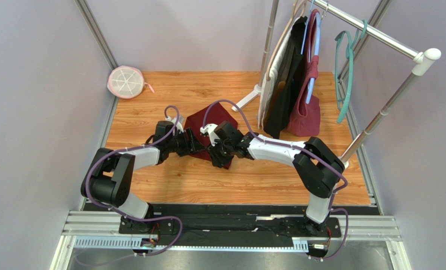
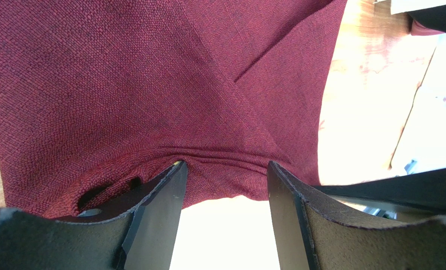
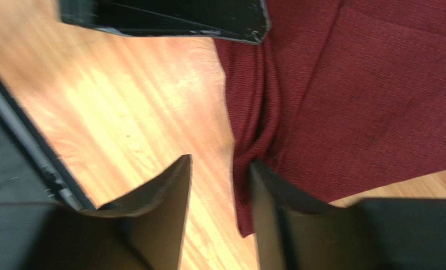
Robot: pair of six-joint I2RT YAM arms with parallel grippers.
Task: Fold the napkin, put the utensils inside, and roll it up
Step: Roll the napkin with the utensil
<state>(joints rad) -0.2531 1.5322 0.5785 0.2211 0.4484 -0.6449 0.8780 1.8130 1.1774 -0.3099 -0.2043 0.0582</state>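
The maroon napkin (image 1: pixel 203 122) lies folded on the wooden table (image 1: pixel 152 104) in the middle, partly under both grippers. In the left wrist view the napkin (image 2: pixel 152 84) fills the frame, with overlapping folds and a bunched near edge. My left gripper (image 2: pixel 225 166) is open, its fingertips on either side of that bunched edge. My right gripper (image 3: pixel 219 163) is open at the napkin's (image 3: pixel 366 95) rolled side edge, with the cloth against its right finger (image 3: pixel 267 197). In the top view the left gripper (image 1: pixel 199 143) and right gripper (image 1: pixel 216 153) meet at the napkin's near corner. No utensils are in sight.
A clothes rack (image 1: pixel 377 34) stands at the back right with a black garment (image 1: pixel 281 84), a burgundy bag (image 1: pixel 305 115) and a teal hanger (image 1: pixel 346 62); its white foot (image 1: pixel 246 100) reaches toward the napkin. A round white mesh thing (image 1: pixel 126 82) lies back left.
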